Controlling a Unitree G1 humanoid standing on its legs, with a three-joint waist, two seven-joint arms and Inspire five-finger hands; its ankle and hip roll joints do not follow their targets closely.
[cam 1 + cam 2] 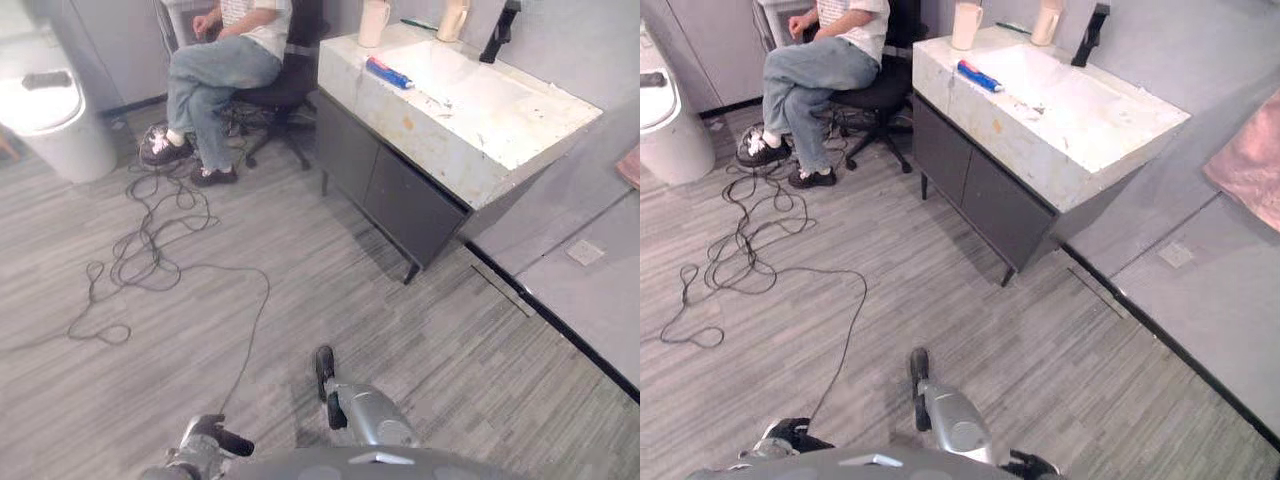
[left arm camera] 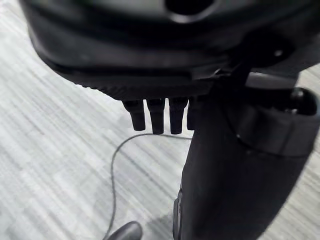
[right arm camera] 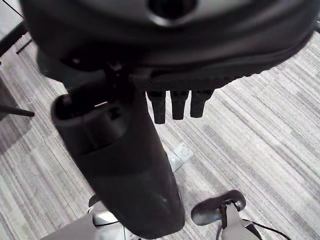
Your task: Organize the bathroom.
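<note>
Open floor (image 1: 330, 270) between robot and bench (image 1: 400, 190) — bench edge ahead to the right, person (image 1: 225, 60) on a chair (image 1: 285, 90) to its left, toilet (image 1: 50, 115) far left. Blue tube (image 1: 388, 72) lying on the bench top beside the sink (image 1: 470, 85); two cups (image 1: 373, 22) at the back. Left hand (image 2: 157, 115) and right hand (image 3: 175, 105) hanging over floor — fingers straight, holding nothing.

No legible text, label, brand, number or sign on anything here.
</note>
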